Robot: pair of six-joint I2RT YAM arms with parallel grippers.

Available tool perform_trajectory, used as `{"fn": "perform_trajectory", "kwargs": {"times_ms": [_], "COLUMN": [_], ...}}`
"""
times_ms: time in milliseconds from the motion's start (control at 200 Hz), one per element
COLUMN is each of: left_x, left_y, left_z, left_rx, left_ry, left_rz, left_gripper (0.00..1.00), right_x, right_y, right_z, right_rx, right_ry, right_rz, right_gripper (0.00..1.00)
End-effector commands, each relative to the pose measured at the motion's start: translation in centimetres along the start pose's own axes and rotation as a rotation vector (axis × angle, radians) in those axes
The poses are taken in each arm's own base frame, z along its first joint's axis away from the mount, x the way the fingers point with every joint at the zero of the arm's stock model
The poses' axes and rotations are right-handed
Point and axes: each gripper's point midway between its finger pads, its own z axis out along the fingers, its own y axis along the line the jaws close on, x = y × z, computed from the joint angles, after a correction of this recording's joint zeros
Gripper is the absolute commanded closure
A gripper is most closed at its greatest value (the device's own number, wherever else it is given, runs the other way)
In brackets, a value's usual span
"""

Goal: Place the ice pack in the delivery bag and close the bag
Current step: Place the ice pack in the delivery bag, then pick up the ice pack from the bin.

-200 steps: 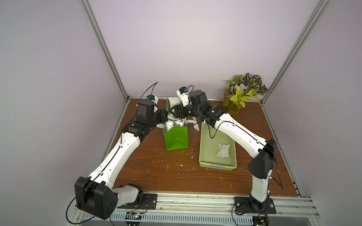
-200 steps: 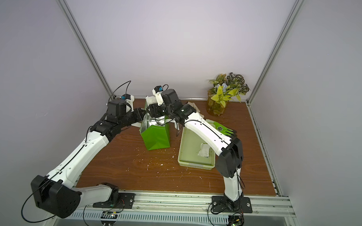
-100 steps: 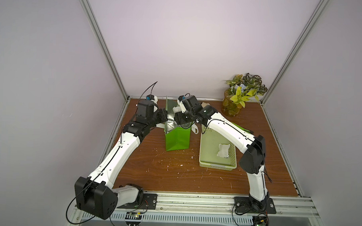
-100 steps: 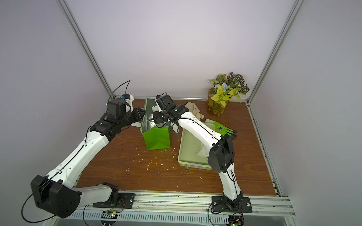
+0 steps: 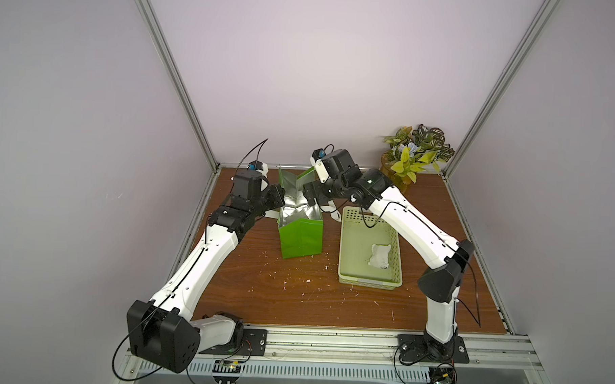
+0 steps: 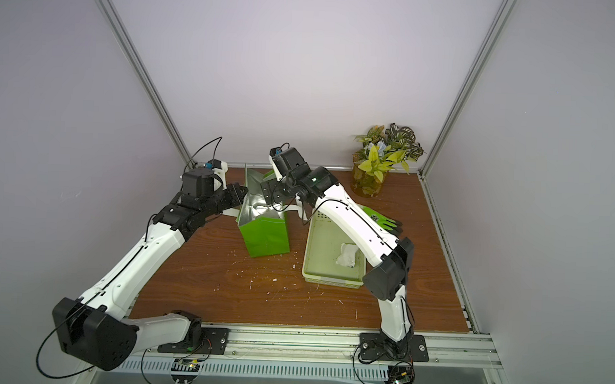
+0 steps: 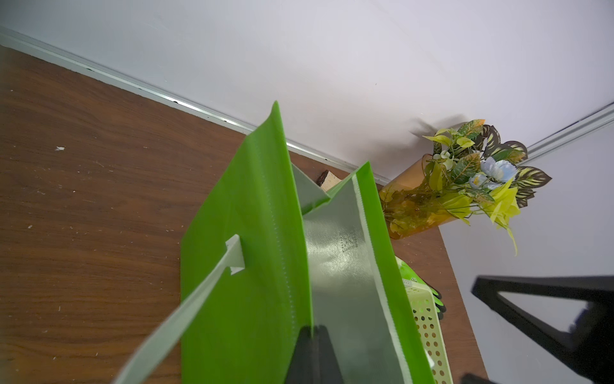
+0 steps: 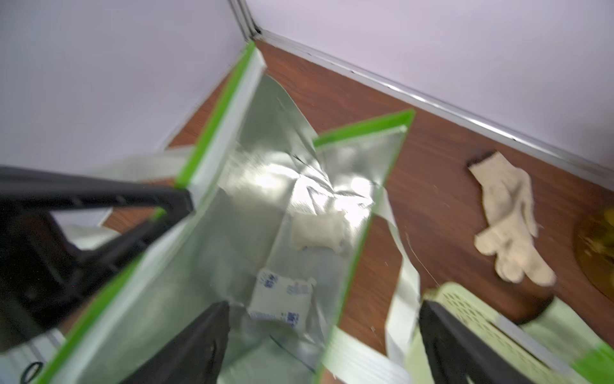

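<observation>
Both top views: high over the front edge of the table (image 5: pixel 295 298), facing down and toward the back wall (image 5: pixel 320 77). Far enough back to take in the whole table, left arm (image 5: pixel 205 263) and right arm (image 5: pixel 414 228), bases included. They are near-identical with a slight sideways offset; a green glove (image 6: pixel 382 220) shows past the right arm in a top view.

Left wrist: very near and low beside the delivery bag (image 7: pixel 246 266). It looks along the bag's green outer wall to the potted plant (image 7: pixel 465 179) in the back corner, with the left pincer (image 7: pixel 312 332) at the frame edge.

Right wrist: near, above the bag mouth, looking down into the foil lining, blurred. The right pincer (image 8: pixel 324 304) fingers frame it.

Wrist views share the bag and a corner of the basket (image 7: pixel 428 329).
</observation>
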Motion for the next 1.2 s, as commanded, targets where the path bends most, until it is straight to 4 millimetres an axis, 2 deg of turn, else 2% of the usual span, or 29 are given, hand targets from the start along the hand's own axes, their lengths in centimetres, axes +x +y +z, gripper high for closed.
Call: {"fn": "perform_trajectory", "kwargs": {"times_ms": [0, 55, 135, 245, 315, 490, 610, 691, 896, 1091, 1161, 1191], "left_x": [-0.9, -1.0, -1.1, -1.1, -1.1, -0.8, -0.7, -0.6, -0.5, -0.4, -0.4, -0.5], "left_y": [-0.3, -0.4, -0.5, -0.5, -0.5, -0.2, -0.1, 0.0, 0.1, 0.1, 0.1, 0.1], "left_z": [-0.4, -0.4, -0.4, -0.2, 0.0, 0.2, 0.2, 0.3, 0.4, 0.6, 0.5, 0.5], "left_rx": [0.014, 0.017, 0.026, 0.03, 0.027, 0.017, 0.015, 0.012, 0.006, 0.003, 0.001, 0.0], "left_ry": [-0.027, -0.031, -0.039, -0.038, -0.033, -0.027, -0.026, -0.02, -0.013, -0.004, -0.004, -0.005], "left_rz": [0.027, 0.029, 0.028, 0.031, 0.034, 0.035, 0.034, 0.035, 0.037, 0.034, 0.033, 0.034], "left_gripper": [1.0, 1.0, 1.0, 1.0, 1.0, 1.0, 1.0, 1.0, 1.0, 1.0, 1.0, 1.0], "right_x": [4.7, 8.2, 13.5, 19.7, 22.5, 27.0, 29.3, 30.0, 29.1, 29.7, 30.0, 30.2], "right_y": [-6.7, -8.8, -11.4, -12.8, -12.8, -13.7, -14.7, -15.1, -16.0, -17.5, -17.6, -17.6], "right_z": [-3.5, -3.6, -3.4, -2.8, -2.2, -1.3, -0.7, 0.3, 2.5, 3.9, 4.5, 4.8], "right_rx": [0.218, 0.279, 0.376, 0.471, 0.492, 0.585, 0.626, 0.604, 0.523, 0.56, 0.566, 0.561], "right_ry": [0.107, 0.166, 0.242, 0.336, 0.399, 0.479, 0.508, 0.514, 0.463, 0.476, 0.485, 0.497], "right_rz": [0.059, 0.116, 0.234, 0.381, 0.44, 0.517, 0.531, 0.55, 0.589, 0.555, 0.541, 0.537], "right_gripper": [0.06, 0.12, 0.12, 0.11, 0.11, 0.11, 0.11, 0.11, 0.1, 0.12, 0.14, 0.19]}}
